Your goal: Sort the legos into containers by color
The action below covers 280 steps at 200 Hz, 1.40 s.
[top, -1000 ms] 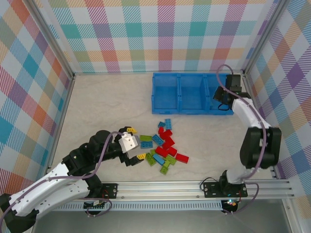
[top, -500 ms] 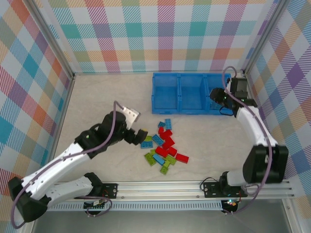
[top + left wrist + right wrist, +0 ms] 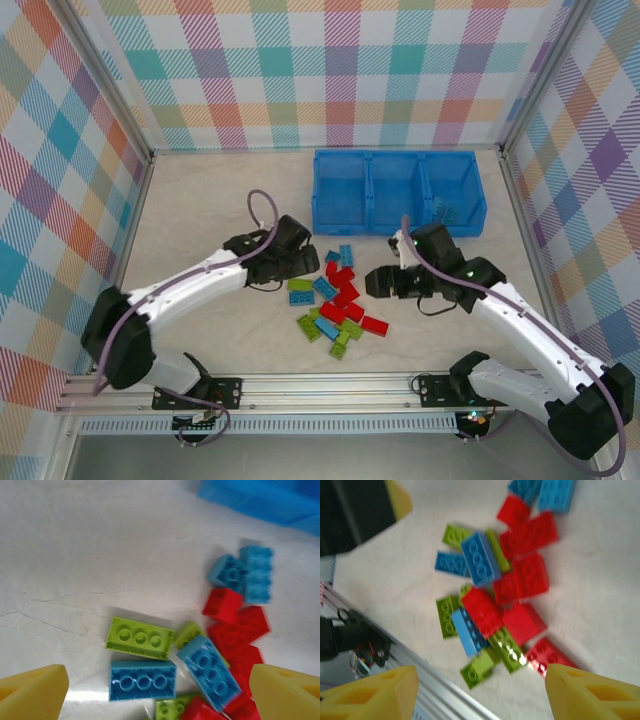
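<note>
Well, both my pincers hang over the legos (image 3: 340, 300), a loose pile on the table (image 3: 200, 200) between my two arms, near the blue bin (image 3: 368, 195). The bin sits toward the far wall, its long axis running left to right, with three compartments in a row. In the right-hand one I think I see a blue piece (image 3: 445, 211), though it is small and blends with the plastic.

My left gripper (image 3: 308, 264) is spread wide and pinches nothing. From my left wrist, its yellow fingertips (image 3: 32, 690) sit at the bottom corners with bricks lying between them. A lime brick (image 3: 140, 639) lies flat, studs down, its long axis across the view and dipping slightly to the right. Just below it a blue brick (image 3: 142, 680) lies nearly parallel. A second blue brick (image 3: 210, 672) points diagonally, leaning on a lime piece. The red bricks (image 3: 235, 625) cluster to its right.

My right gripper (image 3: 382, 283) is spread too, with nothing in it. It hovers at the pile's right edge, and the view from that wrist is blurred.
</note>
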Motion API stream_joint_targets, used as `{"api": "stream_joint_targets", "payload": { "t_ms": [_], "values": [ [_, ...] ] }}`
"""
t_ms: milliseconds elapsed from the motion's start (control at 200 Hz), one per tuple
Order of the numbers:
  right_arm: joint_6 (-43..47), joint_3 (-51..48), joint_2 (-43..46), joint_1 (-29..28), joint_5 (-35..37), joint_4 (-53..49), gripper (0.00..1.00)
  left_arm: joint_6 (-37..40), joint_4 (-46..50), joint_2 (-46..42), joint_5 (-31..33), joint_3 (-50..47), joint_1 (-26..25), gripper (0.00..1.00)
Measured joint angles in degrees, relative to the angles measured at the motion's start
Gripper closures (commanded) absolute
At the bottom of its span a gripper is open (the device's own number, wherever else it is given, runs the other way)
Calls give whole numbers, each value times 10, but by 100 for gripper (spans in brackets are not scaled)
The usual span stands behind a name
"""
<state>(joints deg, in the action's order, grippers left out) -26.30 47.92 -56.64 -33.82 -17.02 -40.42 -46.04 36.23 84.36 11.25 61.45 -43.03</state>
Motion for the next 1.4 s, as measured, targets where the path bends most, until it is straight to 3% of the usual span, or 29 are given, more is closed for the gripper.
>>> {"api": "stream_joint_targets", "payload": {
  "t_ms": [235,530,845,1005,1105,1400],
  "values": [
    [-14,-10,1,-15,12,-23,26,-19,11,134,-8,24,22,6],
    [-14,-10,1,-15,27,-21,24,-51,-20,161,-44,21,53,32],
    [-23,-10,1,-15,30,-21,22,-53,-26,164,-61,-13,55,44],
    [-29,-10,1,-15,30,-21,22,-53,-39,131,-62,-50,64,45],
    [-31,-10,0,-15,30,-18,21,-33,-49,85,-74,-96,76,37],
    [-33,-10,-31,-19,30,-1,19,144,-114,-9,-144,-130,76,27]
  ]
}}
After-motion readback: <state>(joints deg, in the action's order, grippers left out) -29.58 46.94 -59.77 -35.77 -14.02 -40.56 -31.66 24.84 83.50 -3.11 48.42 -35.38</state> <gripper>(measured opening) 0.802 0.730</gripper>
